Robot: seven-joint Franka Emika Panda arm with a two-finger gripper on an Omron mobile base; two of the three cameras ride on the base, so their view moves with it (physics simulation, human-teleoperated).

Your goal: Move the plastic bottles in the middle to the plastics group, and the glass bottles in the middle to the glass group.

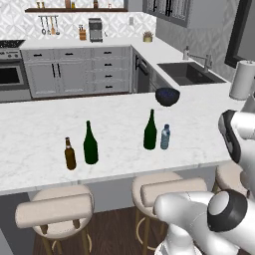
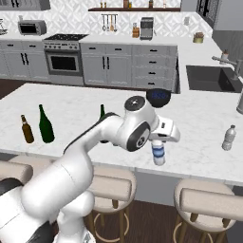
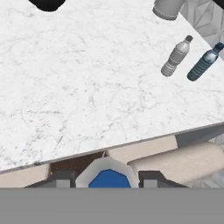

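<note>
I have the gripper (image 3: pixel 105 180) clamped on a water bottle (image 2: pixel 158 153), lifted near the counter's (image 1: pixel 40 129) front edge. Ahead stand the plastics group bottles (image 3: pixel 176 57); the dark green wine bottle (image 1: pixel 150 130) and another small bottle (image 1: pixel 165 137) wait mid-counter.

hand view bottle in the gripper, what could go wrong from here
1. The gripper holds the water bottle by its top, right at the counter's front edge, with a stool below. If it slips, it would likely fall off the counter.
2. The plastics group stands as two bottles close together near the counter's edge, so setting this one down there could knock one over.
</note>
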